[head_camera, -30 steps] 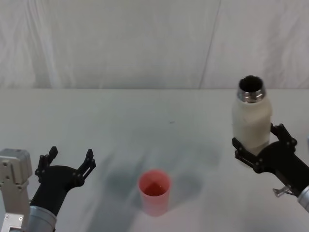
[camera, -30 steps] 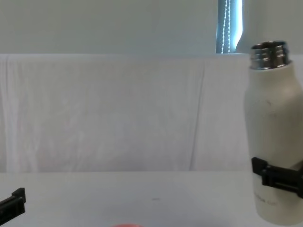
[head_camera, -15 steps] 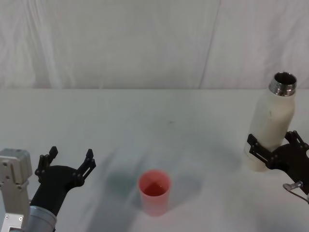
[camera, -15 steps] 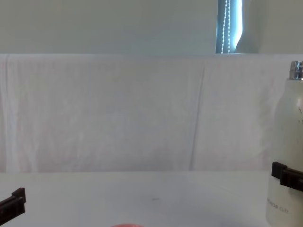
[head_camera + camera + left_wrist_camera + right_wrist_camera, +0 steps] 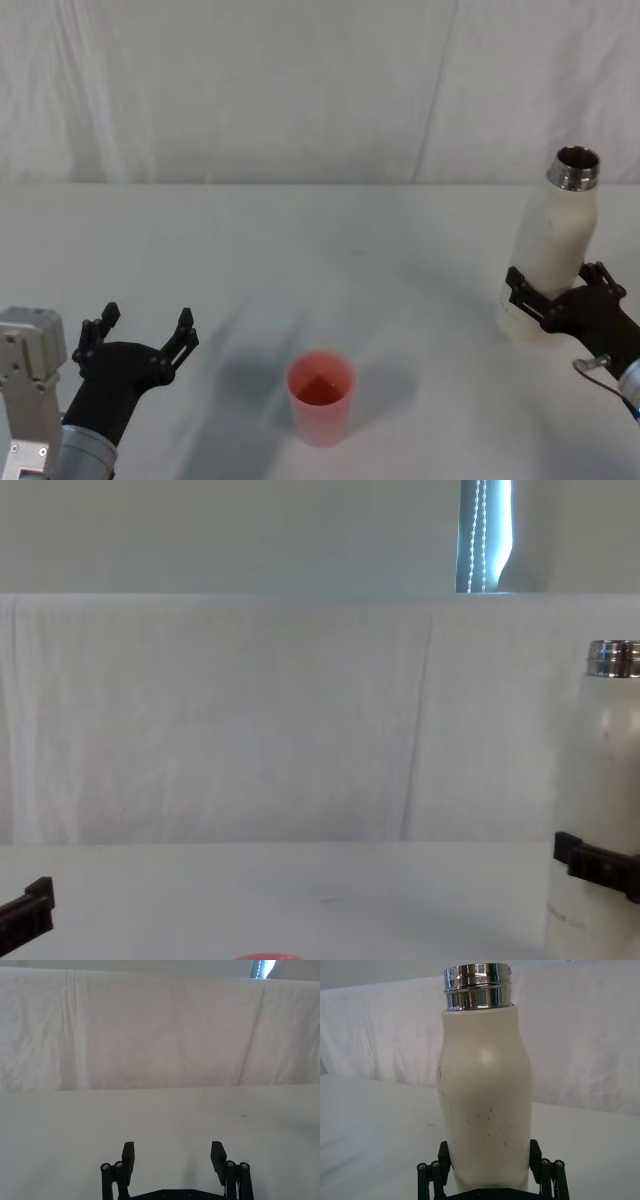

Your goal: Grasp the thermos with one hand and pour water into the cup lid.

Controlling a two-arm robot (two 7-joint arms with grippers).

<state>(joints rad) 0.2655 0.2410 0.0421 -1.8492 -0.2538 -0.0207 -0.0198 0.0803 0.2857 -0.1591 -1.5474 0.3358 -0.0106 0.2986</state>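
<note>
One step looks done: the right gripper (image 5: 555,297) is clamped around the lower body of the uncapped thermos (image 5: 551,246), upright at the table's right side. Pouring remains, since the pink cup lid (image 5: 320,396) stands well apart, near-centre. The left gripper (image 5: 140,340) hangs spread wide and empty at near left.

Left hand (image 5: 140,335) low at near left, fingers spread; right hand (image 5: 560,295) at far right, fingers clamped.
</note>
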